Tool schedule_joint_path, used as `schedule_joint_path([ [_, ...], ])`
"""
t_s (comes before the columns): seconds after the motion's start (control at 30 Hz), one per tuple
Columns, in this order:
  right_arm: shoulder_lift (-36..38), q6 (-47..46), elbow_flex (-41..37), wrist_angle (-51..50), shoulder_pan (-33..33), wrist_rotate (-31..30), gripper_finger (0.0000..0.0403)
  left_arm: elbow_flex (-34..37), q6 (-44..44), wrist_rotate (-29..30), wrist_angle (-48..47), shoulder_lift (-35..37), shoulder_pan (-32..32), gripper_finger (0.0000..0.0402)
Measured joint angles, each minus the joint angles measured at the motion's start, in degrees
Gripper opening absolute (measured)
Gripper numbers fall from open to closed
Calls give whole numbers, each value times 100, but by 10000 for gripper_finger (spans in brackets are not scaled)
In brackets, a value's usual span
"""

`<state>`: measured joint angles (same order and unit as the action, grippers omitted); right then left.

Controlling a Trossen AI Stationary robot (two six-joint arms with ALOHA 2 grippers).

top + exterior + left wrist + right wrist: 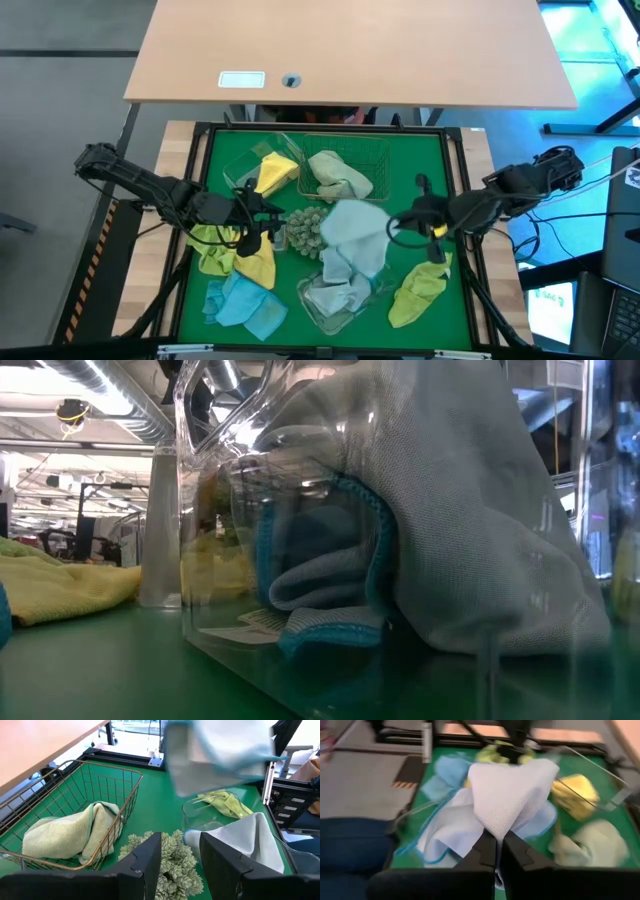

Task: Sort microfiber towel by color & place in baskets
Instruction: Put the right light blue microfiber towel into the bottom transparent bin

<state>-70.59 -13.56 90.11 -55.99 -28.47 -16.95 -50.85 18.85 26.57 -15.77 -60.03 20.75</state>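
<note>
My right gripper (393, 229) is shut on a light blue towel (356, 232) held above the table's middle, over the near clear tub (345, 318), which holds another light blue towel (320, 575). My left gripper (266, 228) is open, left of the spiky ball (305, 229), and holds nothing. A yellow towel (277, 172) lies in the far clear tub (236, 170). A pale green towel (338, 176) lies in the wire basket (375, 155). Loose on the table are yellow towels (232, 256), a light blue towel (243, 302) and a yellow-green towel (420, 290). My right gripper pinches a bunched fold (495, 831) of the light blue towel between its two fingers, reaching in at a downward slant from the table's right side. The held part is lifted and the cloth spreads out from the fingers. Its lower part (470, 520) hangs slack above the near clear tub.
The spiky ball (167, 857) sits right in front of my left fingers. A light wooden desk (350, 45) stands beyond the far edge. A black frame rims the green table (445, 170). Baskets and cloths crowd the middle, with some bare green at the far right.
</note>
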Motion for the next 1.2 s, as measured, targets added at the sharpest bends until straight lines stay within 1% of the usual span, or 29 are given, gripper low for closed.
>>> schedule_joint_path([
  [0.13,-226,366,0,299,-2,602,6,0,0,0,0,0,0,128],
  [0.23,-479,538,0,416,-2,807,4,0,0,0,0,0,-1,128],
  [0.37,-940,656,-2,398,-2,817,4,0,0,0,0,0,0,128],
  [0.53,-1503,788,-4,296,-2,1012,4,0,0,0,0,0,0,128],
  [0.67,-1910,885,-4,261,-1,1009,3,0,0,-2,0,0,0,128],
  [1.2,-3246,1078,-4,278,0,982,8,0,2,-4,-2,0,2,128],
])
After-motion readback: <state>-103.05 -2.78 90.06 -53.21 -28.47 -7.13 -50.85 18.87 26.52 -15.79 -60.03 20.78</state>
